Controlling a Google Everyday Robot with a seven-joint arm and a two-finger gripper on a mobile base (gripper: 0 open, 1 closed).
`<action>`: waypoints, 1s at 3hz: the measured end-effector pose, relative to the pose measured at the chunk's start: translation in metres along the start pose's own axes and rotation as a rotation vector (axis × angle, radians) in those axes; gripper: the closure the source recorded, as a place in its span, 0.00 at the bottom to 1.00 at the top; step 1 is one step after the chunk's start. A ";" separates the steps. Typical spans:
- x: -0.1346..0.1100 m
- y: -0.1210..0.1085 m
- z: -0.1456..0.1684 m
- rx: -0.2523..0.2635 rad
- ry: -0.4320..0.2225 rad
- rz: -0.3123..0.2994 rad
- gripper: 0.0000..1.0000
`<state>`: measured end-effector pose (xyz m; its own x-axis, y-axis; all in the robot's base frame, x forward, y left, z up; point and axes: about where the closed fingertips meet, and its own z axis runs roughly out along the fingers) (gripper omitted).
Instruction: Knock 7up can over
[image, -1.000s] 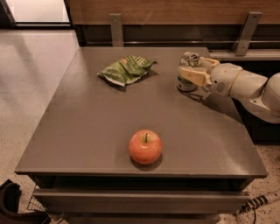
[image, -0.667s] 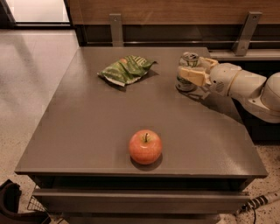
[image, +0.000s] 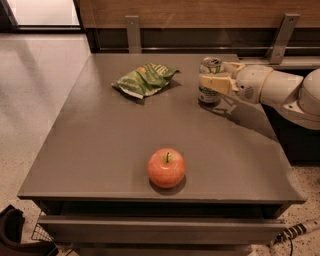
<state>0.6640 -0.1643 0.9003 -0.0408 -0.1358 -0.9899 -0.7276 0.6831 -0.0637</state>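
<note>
- Little change is recorded against the earlier frames: the 7up can (image: 208, 95) is found upright at the same far-right spot, and the gripper (image: 213, 73) stays against it.
- The grey table (image: 100, 150) is noted as the largest item, carrying three objects.
- The white arm (image: 280, 90) is seen reaching in from the right edge, low over the table's far-right part.
- A green chip bag (image: 145, 79) is observed lying flat near the far edge, left of the can and well apart from it.
- A red apple (image: 166, 168) is recorded near the front edge, about mid-width, well apart from the can.
- The can is placed at the far right of the table, standing on its base.
- The gripper is seen closed around the can: one finger (image: 214, 82) lies across the can's front, the other (image: 232, 66) sits behind its upper right.
</note>
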 end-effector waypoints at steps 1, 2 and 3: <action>-0.016 0.005 0.001 -0.012 0.120 -0.033 1.00; -0.033 0.010 -0.005 -0.028 0.301 -0.074 1.00; -0.037 0.013 -0.011 -0.038 0.420 -0.100 1.00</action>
<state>0.6486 -0.1586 0.9370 -0.2383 -0.4859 -0.8409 -0.7664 0.6259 -0.1444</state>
